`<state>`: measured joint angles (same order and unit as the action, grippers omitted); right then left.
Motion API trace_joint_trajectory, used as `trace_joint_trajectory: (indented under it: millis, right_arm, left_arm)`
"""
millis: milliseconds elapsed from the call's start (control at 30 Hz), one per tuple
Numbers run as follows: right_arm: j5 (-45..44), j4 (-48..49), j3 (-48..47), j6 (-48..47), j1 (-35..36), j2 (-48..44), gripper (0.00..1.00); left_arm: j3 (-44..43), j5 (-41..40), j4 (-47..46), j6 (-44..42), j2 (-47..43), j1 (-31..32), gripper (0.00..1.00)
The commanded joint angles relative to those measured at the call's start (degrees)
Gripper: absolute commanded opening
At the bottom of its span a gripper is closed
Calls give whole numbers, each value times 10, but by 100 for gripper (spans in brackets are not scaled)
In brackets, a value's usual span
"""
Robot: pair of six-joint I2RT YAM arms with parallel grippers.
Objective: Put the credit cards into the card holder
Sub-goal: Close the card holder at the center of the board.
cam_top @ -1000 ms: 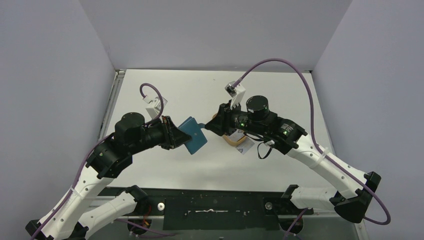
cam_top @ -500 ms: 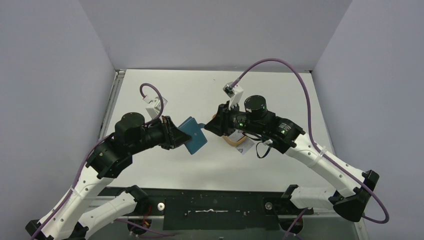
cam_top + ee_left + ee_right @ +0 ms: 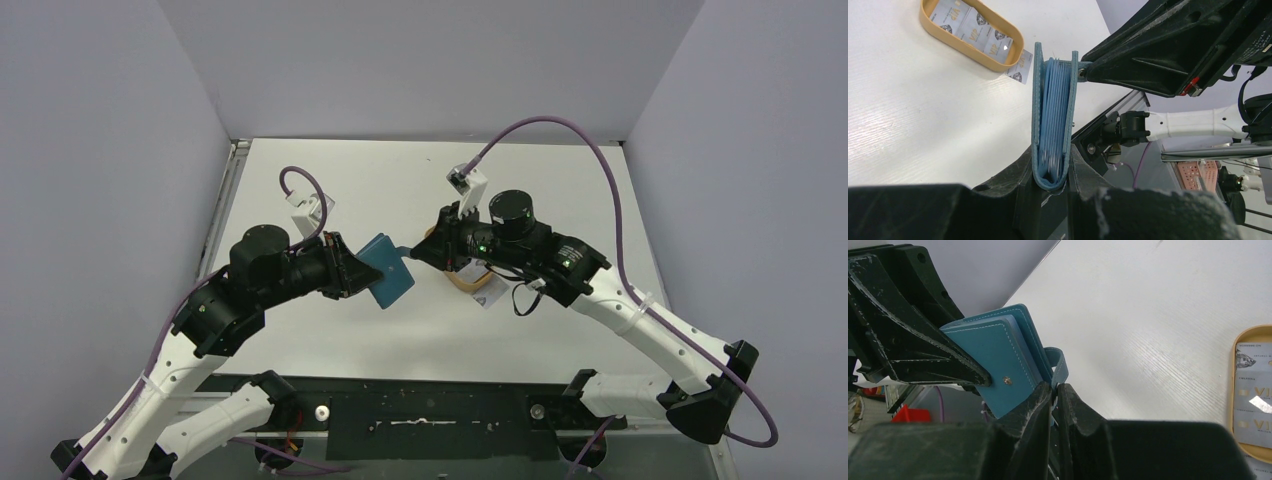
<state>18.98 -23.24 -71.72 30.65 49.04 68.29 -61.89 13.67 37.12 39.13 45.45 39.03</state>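
Observation:
The teal card holder (image 3: 386,270) hangs above the table between the two arms, folded closed. My left gripper (image 3: 1052,172) is shut on its spine; the light blue pockets show between the covers (image 3: 1054,110). My right gripper (image 3: 1054,390) is shut on the holder's snap tab (image 3: 1060,367), with the teal cover (image 3: 998,365) beside it. Silvery grey credit cards (image 3: 973,35) lie in the orange-tan oval tray (image 3: 935,25). One card (image 3: 1019,67) pokes out beside the tray's edge, also seen in the top view (image 3: 485,297). Cards also show in the right wrist view (image 3: 1255,405).
The tray (image 3: 470,283) sits on the white table under the right arm (image 3: 560,265). Grey walls stand on three sides. The left arm (image 3: 260,280) reaches in from the left. A black rail (image 3: 420,412) runs along the near edge.
The right gripper has closed; the card holder and the left gripper stay where they were.

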Motion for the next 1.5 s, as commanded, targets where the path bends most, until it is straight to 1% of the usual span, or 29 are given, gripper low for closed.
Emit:
trace_joint_trajectory:
  millis: [0, 33, 133, 200, 367, 533, 700, 833, 1100, 1467]
  right_arm:
    - [11, 29, 2, 3, -7, -16, 7]
    - [11, 29, 2, 3, -7, -17, 4]
    - [14, 30, 5, 5, -9, -21, 4]
    - [14, 31, 6, 5, -9, -23, 0]
    - [19, 27, 5, -2, -11, -26, 0]
    - [30, -29, -24, -63, -8, -26, 0]
    - [58, -58, -40, -104, -6, -26, 0]
    - [75, -28, -27, -89, -6, -30, 0]
    - [75, 16, -9, -52, -7, -27, 0]
    - [56, -8, -32, -51, -1, 3, 0]
  left_arm:
    - [-21, -3, -28, -8, -4, 3, 0]
    - [-21, -3, -28, -8, -4, 2, 0]
    - [-22, -3, -28, -8, -3, 3, 0]
    - [-21, -2, -28, -8, -3, 3, 0]
    - [-22, -4, -27, -8, -2, 3, 0]
    - [-32, -9, -17, -6, 7, 2, 0]
    - [-53, -7, -15, 0, 32, 2, 0]
    - [-69, -5, -20, 4, 56, 2, 0]
    - [-82, 9, -32, 11, 79, 3, 0]
    - [-85, 15, -42, 12, 87, 10, 0]
